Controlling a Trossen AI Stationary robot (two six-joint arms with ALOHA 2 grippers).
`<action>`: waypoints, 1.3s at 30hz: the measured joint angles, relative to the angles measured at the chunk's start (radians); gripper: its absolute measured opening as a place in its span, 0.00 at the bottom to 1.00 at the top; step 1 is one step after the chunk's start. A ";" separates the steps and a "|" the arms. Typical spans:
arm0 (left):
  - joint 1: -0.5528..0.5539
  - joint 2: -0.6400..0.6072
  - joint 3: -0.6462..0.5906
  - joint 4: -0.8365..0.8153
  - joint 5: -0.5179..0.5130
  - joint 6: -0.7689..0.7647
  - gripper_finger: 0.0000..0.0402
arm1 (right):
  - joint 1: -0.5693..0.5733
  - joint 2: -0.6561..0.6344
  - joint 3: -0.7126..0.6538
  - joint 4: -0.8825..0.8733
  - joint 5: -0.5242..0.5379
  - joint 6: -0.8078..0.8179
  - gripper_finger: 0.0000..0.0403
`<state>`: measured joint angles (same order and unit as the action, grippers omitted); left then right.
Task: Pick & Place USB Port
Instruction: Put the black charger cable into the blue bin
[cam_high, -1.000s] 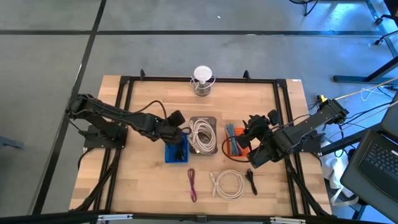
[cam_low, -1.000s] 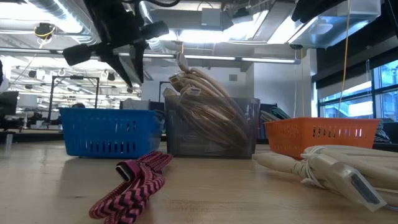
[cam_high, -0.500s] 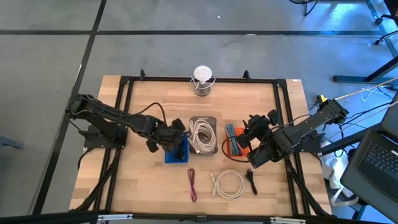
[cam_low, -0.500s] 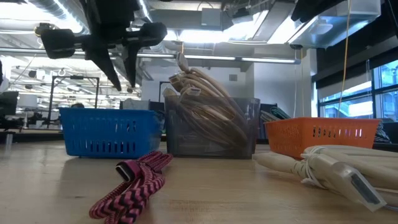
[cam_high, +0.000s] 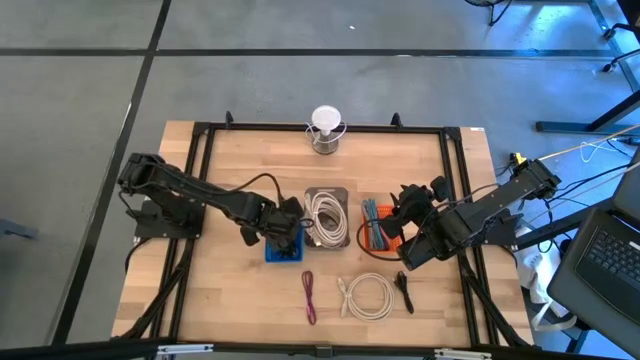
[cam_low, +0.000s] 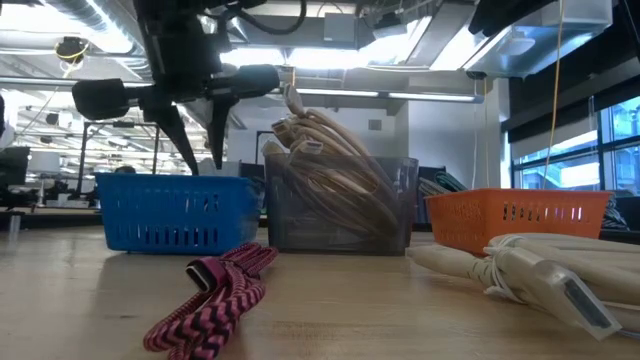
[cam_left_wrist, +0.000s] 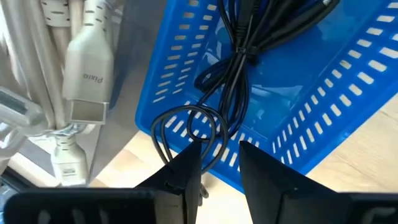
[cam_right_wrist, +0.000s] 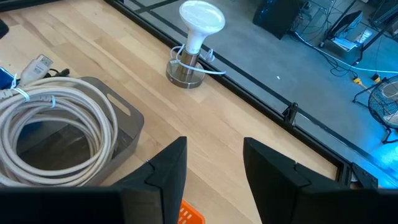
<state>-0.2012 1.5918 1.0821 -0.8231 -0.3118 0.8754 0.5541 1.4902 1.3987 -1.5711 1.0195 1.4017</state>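
- The left gripper (cam_high: 284, 222) is being held above the blue basket (cam_high: 283, 246), its fingers (cam_left_wrist: 186, 171) spread with a gap between them and nothing pinched.
- A bundled black cable (cam_left_wrist: 239, 56) is lying inside the blue basket, directly ahead of those fingers; the gripper is judged to be lined up over it so that a straight descent can be made.
- The right gripper (cam_high: 404, 203) is being kept beside the orange basket (cam_high: 377, 232), fingers (cam_right_wrist: 168, 168) apart and empty, apparently parked out of the way.
- White cables (cam_high: 325, 217) are being stored coiled in the grey bin (cam_high: 327, 192) between the two baskets, so like items are seemingly being grouped by container.
- Nearer the front edge, a red braided cable (cam_high: 308, 296), a coiled white cable (cam_high: 367, 297) and a small black cable (cam_high: 404, 291) are lying loose on the bench (cam_high: 240, 170), probably waiting to be sorted.
- The bench is being presented as a pale wooden surface inside a black frame; a lamp bulb on a metal stand (cam_high: 325, 129) is standing at its far edge.
- Beyond the bench, a grey floor and a laptop (cam_high: 607, 250) are being shown.
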 joint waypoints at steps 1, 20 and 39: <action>0.000 0.003 0.000 0.001 -0.002 0.001 0.24 | 0.000 0.000 0.000 0.000 0.000 0.000 0.40; 0.054 0.036 0.000 0.017 0.001 0.019 0.24 | 0.000 0.000 0.000 0.000 -0.002 0.000 0.40; 0.054 0.036 0.000 0.022 0.077 0.025 0.03 | 0.000 0.000 0.000 0.000 -0.002 0.000 0.40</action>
<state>-0.1476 1.6279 1.0821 -0.8013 -0.2348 0.9009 0.5537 1.4902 1.3987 -1.5711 1.0176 1.4014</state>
